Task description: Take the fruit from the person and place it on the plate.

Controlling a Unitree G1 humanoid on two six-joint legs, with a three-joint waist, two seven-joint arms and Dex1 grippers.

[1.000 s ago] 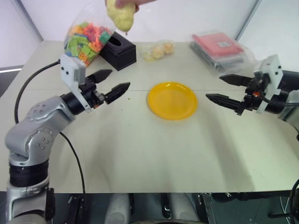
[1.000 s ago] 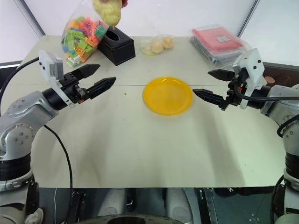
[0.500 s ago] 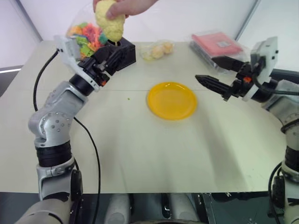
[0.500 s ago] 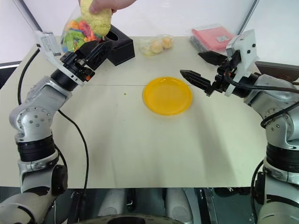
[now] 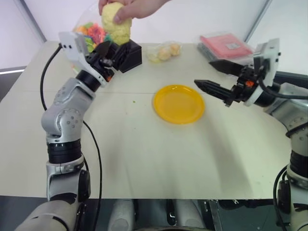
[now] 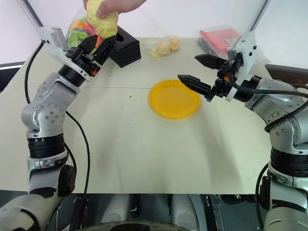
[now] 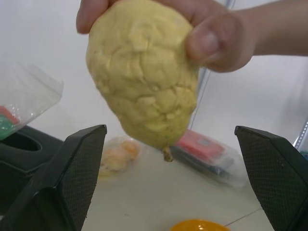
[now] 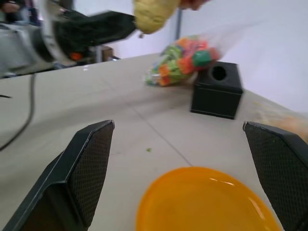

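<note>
1. The fruit hung in the person's hand, above the far left part of the table.
2. The left gripper stood wide open just under the fruit, fingers apart from it on both sides.
3. The right gripper was wide open near the plate, holding nothing.
4. A clear bag held colourful blocks; another bag held small yellowish fruits.

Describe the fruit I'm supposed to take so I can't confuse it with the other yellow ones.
Start at the black box near the table's far left. Just above it, a person's hand holds the fruit in the air, with the open left gripper right beneath it. It is big, pale yellow and bumpy, unlike the small smooth fruits in the clear bag on the table.
</note>
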